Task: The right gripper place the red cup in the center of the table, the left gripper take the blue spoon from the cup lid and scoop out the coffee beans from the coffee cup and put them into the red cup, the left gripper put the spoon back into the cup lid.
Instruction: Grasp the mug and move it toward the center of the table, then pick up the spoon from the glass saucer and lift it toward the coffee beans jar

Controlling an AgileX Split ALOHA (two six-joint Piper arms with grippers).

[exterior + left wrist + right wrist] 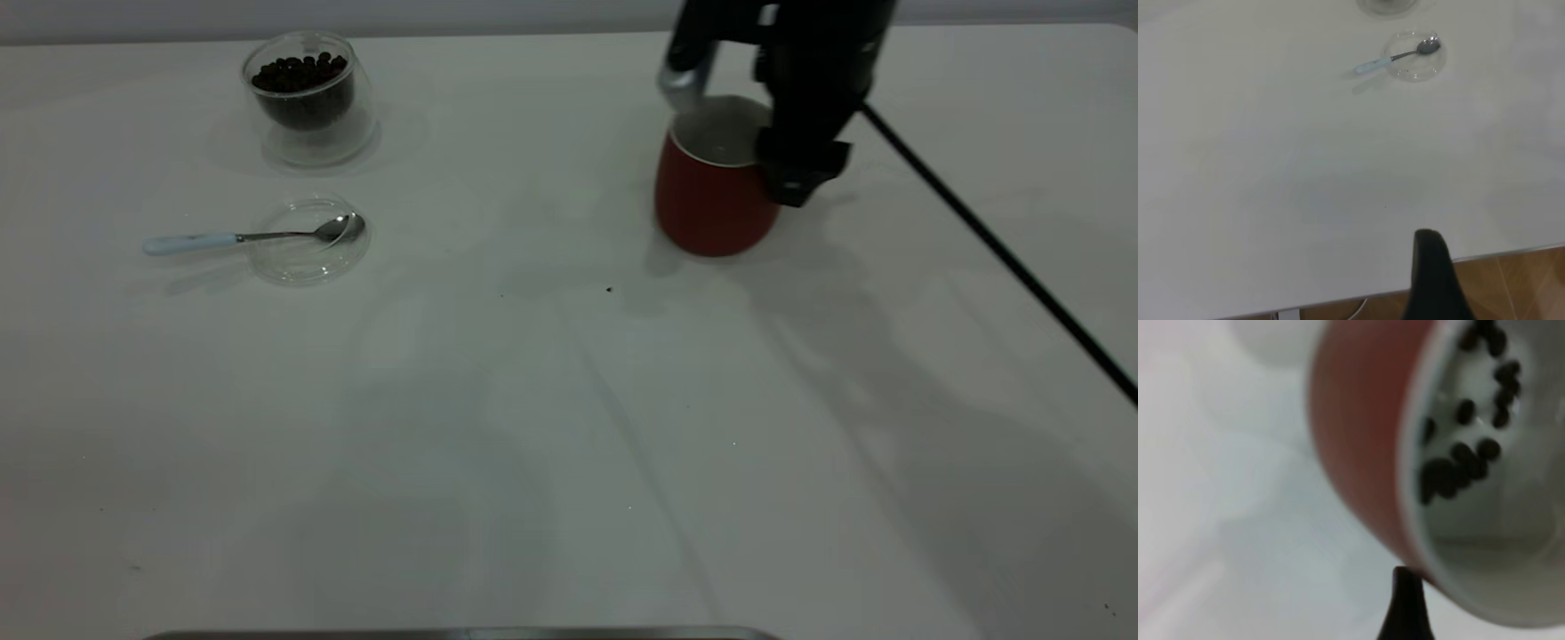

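Standing on the table (551,427), the red cup (707,200) is seen in the exterior view with the right gripper (787,156) lowered over its rim; whether its jaws are closed on the cup cannot be told. Well apart to the cup's left, the cup lid (307,242) is laid flat with the bowl of the blue spoon (253,237) resting in it, and the coffee cup (308,98) with coffee beans (300,73) is set just behind the lid.

In the left wrist view, the left gripper (1431,280) is held near the table edge (1338,200), far from the lid (1415,57) and spoon (1398,57); its jaw state cannot be told.

In the right wrist view, dark beans (1465,447) are shown inside the red cup (1358,433).
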